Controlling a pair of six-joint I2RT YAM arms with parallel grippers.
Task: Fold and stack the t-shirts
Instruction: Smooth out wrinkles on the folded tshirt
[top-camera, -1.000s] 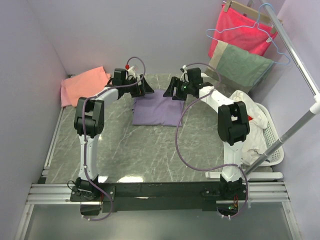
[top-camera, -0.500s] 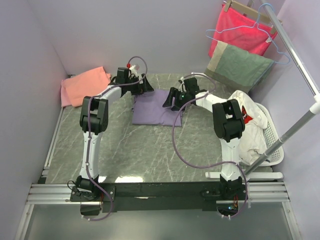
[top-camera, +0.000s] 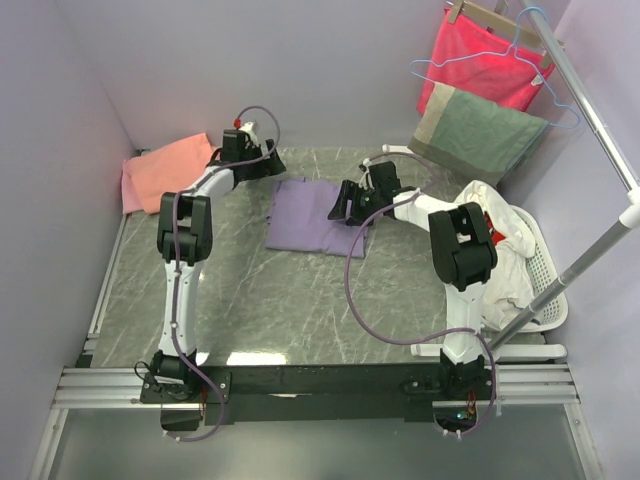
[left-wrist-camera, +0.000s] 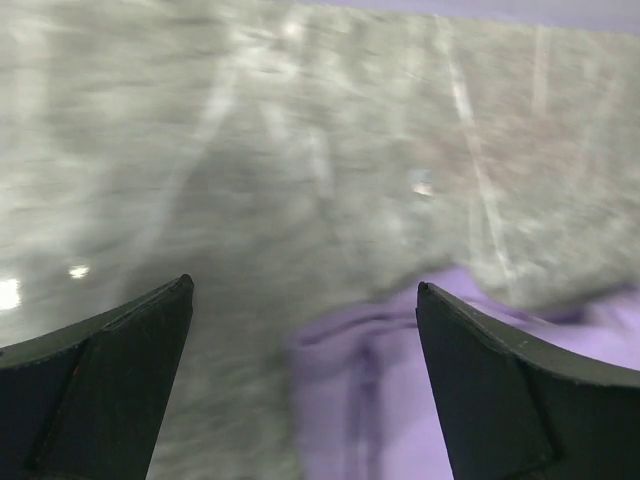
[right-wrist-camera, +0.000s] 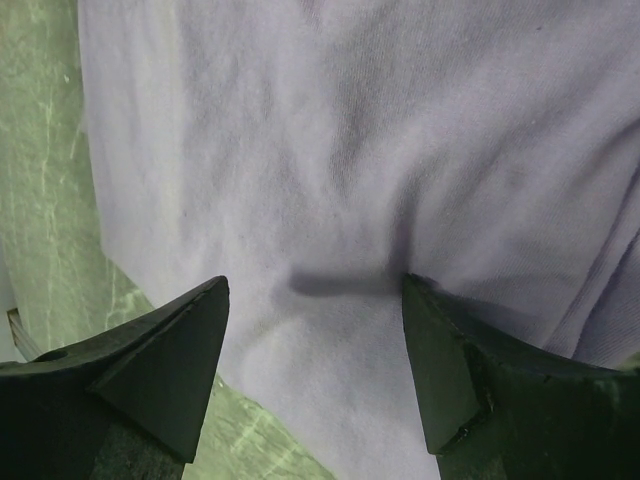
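The lavender-purple t-shirt (top-camera: 308, 216) lies folded into a rectangle at the middle back of the marble table (top-camera: 250, 300). The salmon-pink t-shirt (top-camera: 165, 170) lies folded at the back left corner. My right gripper (top-camera: 343, 207) is low over the lavender shirt's right part. Its jaws are open, with flat cloth (right-wrist-camera: 330, 150) between the fingertips (right-wrist-camera: 415, 290) and nothing pinched. My left gripper (top-camera: 270, 166) hovers open over bare table just behind the shirt's far left corner (left-wrist-camera: 400, 380), clear of the cloth.
A bright red cloth (top-camera: 480, 62) and a grey-green towel (top-camera: 478, 132) hang at the back right beside a blue hanger (top-camera: 520, 50). A white basket (top-camera: 545, 270) heaped with pale clothes stands right of the table, behind a slanting metal rail (top-camera: 590, 120).
My left gripper has drawn back and to the left, off the lavender shirt's far left corner. My right gripper has come down and forward onto the shirt's right part.
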